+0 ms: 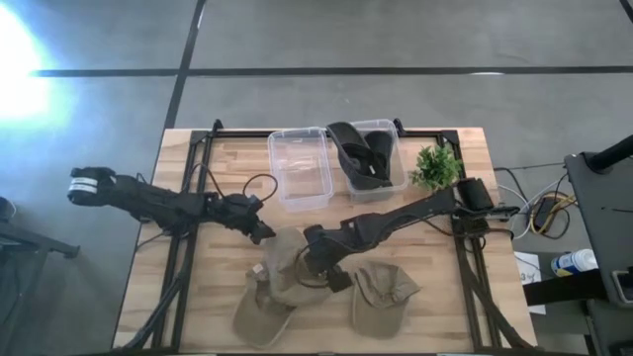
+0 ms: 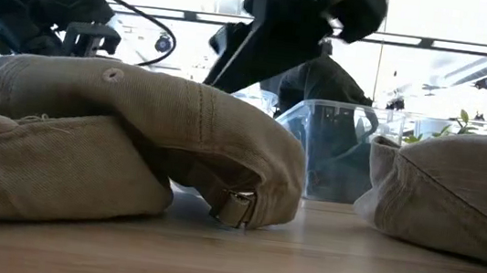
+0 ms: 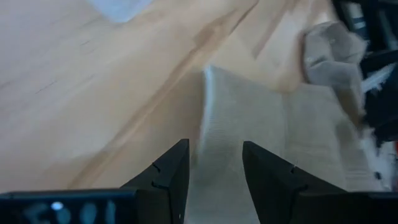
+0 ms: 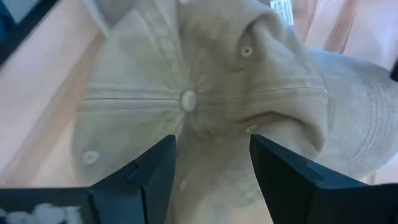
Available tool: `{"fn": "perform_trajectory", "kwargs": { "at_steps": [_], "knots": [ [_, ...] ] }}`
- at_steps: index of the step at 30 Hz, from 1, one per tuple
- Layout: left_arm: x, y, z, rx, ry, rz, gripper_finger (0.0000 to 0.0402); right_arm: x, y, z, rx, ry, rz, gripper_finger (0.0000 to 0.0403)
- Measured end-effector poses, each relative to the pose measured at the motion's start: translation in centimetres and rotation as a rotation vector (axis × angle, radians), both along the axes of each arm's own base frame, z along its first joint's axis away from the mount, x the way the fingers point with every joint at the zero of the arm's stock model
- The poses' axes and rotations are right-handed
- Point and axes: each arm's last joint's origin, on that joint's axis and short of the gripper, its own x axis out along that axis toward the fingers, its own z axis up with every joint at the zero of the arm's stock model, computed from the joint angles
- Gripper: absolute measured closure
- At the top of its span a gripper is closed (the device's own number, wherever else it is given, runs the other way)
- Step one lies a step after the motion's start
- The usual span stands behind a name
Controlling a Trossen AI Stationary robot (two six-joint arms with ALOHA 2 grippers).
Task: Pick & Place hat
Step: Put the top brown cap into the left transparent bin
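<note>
The right gripper (image 4: 211, 180) hangs spread over the crown of a tan hat (image 1: 287, 259) near the table's front edge; closing here could catch the cap underneath (image 1: 259, 311), since the two overlap. The left gripper (image 3: 214, 180), also spread, sits over the same hat's far side, probably near enough to collide. Beyond, the clear bin (image 1: 300, 168) stands empty and unobstructed.

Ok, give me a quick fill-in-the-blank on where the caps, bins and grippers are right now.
1. The black cap lies inside the ____ clear bin.
2. The left clear bin is ____.
3. The right gripper hovers over a tan cap with its fingers ____.
4. The small green plant stands beside the ____ clear bin.

Missing words: right; empty; open; right
</note>
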Motion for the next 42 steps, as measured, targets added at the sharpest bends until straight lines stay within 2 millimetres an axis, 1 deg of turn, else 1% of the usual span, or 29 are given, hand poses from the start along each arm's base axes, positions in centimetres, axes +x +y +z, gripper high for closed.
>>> {"fn": "perform_trajectory", "kwargs": {
  "at_steps": [4,7,9,13,17,21,24,28,31,34,35,37,39,42],
  "knots": [
    [0.7,-0.1,0.3,-0.013,-0.077,-0.021,0.0259,1.1,-0.2,-1.3,-0.005,0.015,-0.013,0.0202],
    [1.3,-0.3,0.7,-0.053,-0.159,-0.083,0.0259,1.9,-0.6,-2.3,-0.014,0.026,-0.044,0.0202],
    [1.6,-0.4,1.0,-0.096,-0.194,-0.129,0.0259,2.1,-0.8,-2.6,-0.011,0.035,-0.057,0.0202],
    [2.0,-0.8,1.2,-0.191,-0.197,-0.196,0.0259,2.3,-1.3,-2.2,-0.05,0.011,-0.102,0.0202],
    [2.5,-1.1,1.0,-0.204,-0.173,-0.208,0.0259,2.4,-2.2,-1.3,-0.102,-0.029,-0.144,0.0202],
    [2.9,-1.2,1.2,-0.205,-0.161,-0.214,0.0261,2.4,-2.6,-0.5,-0.097,-0.034,-0.158,0.0202],
    [3.1,-1.3,1.7,-0.203,-0.166,-0.227,0.028,2.0,-2.7,-0.2,-0.1,-0.012,-0.159,0.0202],
    [3.0,-1.4,2.8,-0.206,-0.144,-0.245,0.0336,1.3,-2.8,0.4,-0.116,0.029,-0.148,0.0202],
    [2.7,-1.8,4.3,-0.173,-0.123,-0.274,0.0385,0.5,-2.9,0.8,-0.127,0.089,-0.147,0.0202],
    [2.5,-2.2,6.8,-0.15,-0.134,-0.289,0.039,-0.8,-3.1,2.1,-0.117,0.144,-0.179,0.0202],
    [2.3,-2.4,7.8,-0.15,-0.141,-0.297,0.039,-1.2,-3.2,2.9,-0.109,0.139,-0.195,0.0202],
    [2.0,-2.8,10.4,-0.148,-0.178,-0.311,0.039,-2.2,-3.5,4.2,-0.118,0.15,-0.226,0.0202],
    [1.5,-3.1,13.5,-0.13,-0.243,-0.321,0.0391,-3.0,-3.6,5.7,-0.113,0.127,-0.261,0.0202],
    [0.8,-3.2,18.3,-0.02,-0.369,-0.251,0.0391,-4.5,-3.9,7.9,-0.117,0.1,-0.333,0.0202]
  ]
}}
